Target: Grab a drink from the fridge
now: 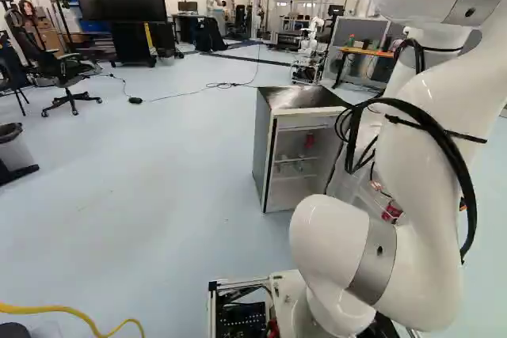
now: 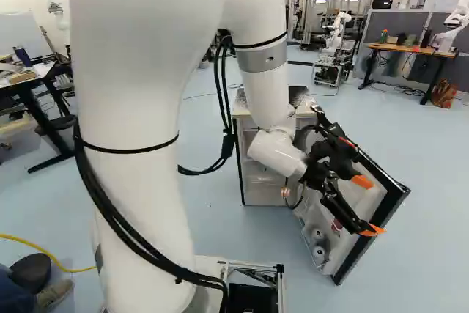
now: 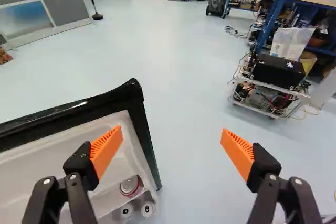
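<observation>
Fridge (image 1: 264, 148) door (image 3: 137, 115) stands open, prob. to give access to the drinks. Gripper (image 3: 172, 150) fingers are wide apart w/ nothing held: one over the door's inner side, the other out past its edge, poss. to nudge it. Can (image 3: 129, 185) sits in the door rack, presumably so it won't roll; red can (image 1: 310, 141) is inside the fridge.

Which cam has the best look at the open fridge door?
Right base view: the fridge door shows there almost end to end, though the arm and pincer cover part. Wrist view: only one end, close up, with a can in its rack. Left base view: mostly hidden behind the arm.
</observation>
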Motion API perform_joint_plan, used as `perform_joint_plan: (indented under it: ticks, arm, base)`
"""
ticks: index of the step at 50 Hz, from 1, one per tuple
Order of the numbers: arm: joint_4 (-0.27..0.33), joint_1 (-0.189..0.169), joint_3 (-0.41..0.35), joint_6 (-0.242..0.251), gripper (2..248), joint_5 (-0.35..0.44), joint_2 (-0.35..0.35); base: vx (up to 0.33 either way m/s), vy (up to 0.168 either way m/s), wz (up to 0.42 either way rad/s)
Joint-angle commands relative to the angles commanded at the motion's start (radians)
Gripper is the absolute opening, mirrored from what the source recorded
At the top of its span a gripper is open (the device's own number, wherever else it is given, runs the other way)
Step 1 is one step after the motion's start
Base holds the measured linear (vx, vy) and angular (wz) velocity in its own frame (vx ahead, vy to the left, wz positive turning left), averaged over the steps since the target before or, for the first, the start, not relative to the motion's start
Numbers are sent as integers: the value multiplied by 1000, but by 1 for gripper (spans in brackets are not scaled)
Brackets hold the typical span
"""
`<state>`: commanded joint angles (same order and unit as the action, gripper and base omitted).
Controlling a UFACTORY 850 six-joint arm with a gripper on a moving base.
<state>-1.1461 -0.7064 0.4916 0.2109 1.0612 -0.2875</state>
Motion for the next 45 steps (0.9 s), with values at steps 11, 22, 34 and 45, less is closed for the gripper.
perform_joint_plan:
  ticks: [11,22,34,45]
  arm:
    - [105,16,-70,0,247,0,54]
    - [219,39,-139,0,247,0,110]
    - [346,74,-204,0,247,0,165]
    - [462,113,-256,0,247,0,212]
  base:
    - [0,0,0]
    - [0,0,0]
    - [0,0,0]
    - [0,0,0]
